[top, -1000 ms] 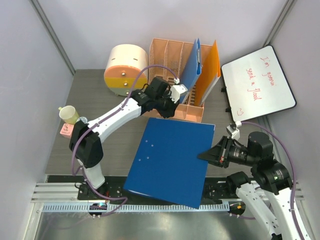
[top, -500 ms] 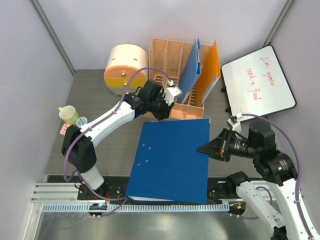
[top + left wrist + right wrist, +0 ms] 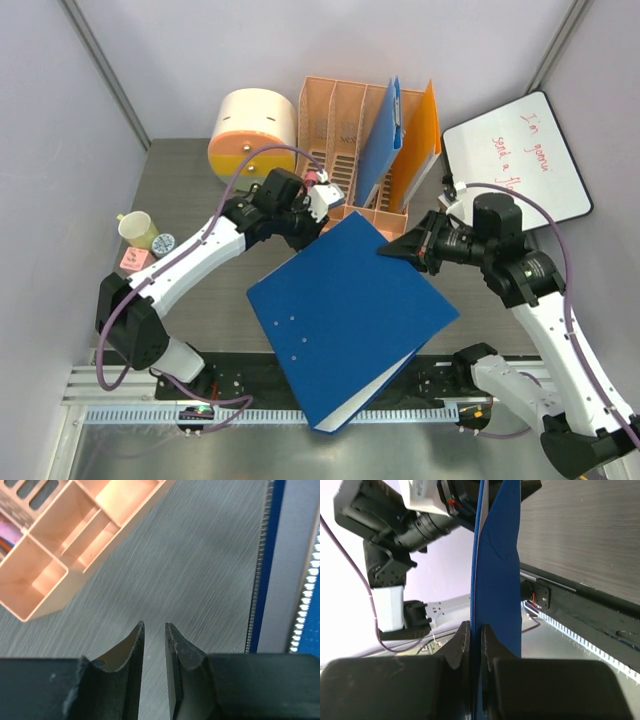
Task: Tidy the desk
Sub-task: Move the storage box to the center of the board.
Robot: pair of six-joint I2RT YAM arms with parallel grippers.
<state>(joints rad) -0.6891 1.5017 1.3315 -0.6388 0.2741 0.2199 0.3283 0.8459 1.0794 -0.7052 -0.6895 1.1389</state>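
Note:
A large blue binder [image 3: 350,320] hangs tilted above the dark grey desk [image 3: 195,185], one corner pointing at the back. My right gripper [image 3: 395,249] is shut on its upper right edge; in the right wrist view the cover [image 3: 497,580] runs straight between the jaws of this gripper [image 3: 476,627]. My left gripper [image 3: 322,212] hovers just off the binder's back corner. Seen from the left wrist, that gripper [image 3: 154,626] keeps a narrow gap with only bare desk [image 3: 200,555] showing through, and the binder's edge [image 3: 270,580] lies to the right.
A peach file rack [image 3: 335,110] at the back holds a blue folder [image 3: 380,135] and an orange one [image 3: 420,150]. A round yellow-orange drawer unit [image 3: 250,135] stands back left. A whiteboard [image 3: 520,165] leans right. A cup [image 3: 137,228] and pink notes [image 3: 134,260] sit far left.
The right gripper has swung up and toward the rack with the binder, lifting and turning it counter-clockwise. The left gripper has drawn back to the left, off the binder's edge.

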